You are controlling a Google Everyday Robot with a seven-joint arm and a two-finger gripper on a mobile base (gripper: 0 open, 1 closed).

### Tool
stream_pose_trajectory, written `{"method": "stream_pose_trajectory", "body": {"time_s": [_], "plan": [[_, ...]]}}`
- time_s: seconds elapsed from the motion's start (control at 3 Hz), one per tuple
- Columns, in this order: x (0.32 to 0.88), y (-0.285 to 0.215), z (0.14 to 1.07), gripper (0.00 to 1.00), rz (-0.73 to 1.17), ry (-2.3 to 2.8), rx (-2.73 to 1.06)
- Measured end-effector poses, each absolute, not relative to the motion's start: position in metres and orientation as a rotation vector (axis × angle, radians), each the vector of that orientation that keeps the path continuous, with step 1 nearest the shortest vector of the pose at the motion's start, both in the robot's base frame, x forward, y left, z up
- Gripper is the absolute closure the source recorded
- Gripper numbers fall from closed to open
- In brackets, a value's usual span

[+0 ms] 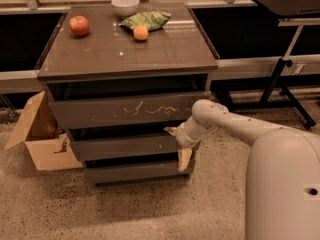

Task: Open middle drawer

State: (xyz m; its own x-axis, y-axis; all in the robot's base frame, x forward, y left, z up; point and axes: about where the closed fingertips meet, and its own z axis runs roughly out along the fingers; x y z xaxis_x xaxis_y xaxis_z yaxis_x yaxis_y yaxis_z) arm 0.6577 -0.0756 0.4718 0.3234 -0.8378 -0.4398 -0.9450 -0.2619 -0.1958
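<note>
Your gripper sits spread open at the middle drawer's right end, one finger above, one below.

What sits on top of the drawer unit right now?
A red apple, an orange, a green bag and a white bowl; anything under the bag is covered. The gripper is at the middle drawer's right end.

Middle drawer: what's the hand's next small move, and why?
Probably closing the fingers on the drawer front. The hand sits at the right end of the middle drawer, fingers spread, with the upper finger at the front's top edge, and the drawer looks shut or nearly so.
</note>
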Motion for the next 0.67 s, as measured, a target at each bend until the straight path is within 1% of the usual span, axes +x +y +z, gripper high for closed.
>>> {"method": "stream_pose_trajectory", "body": {"time_s": [0.67], "plan": [[0.695,-0.070,0.447,0.00,0.261,1.576,-2.126]]}}
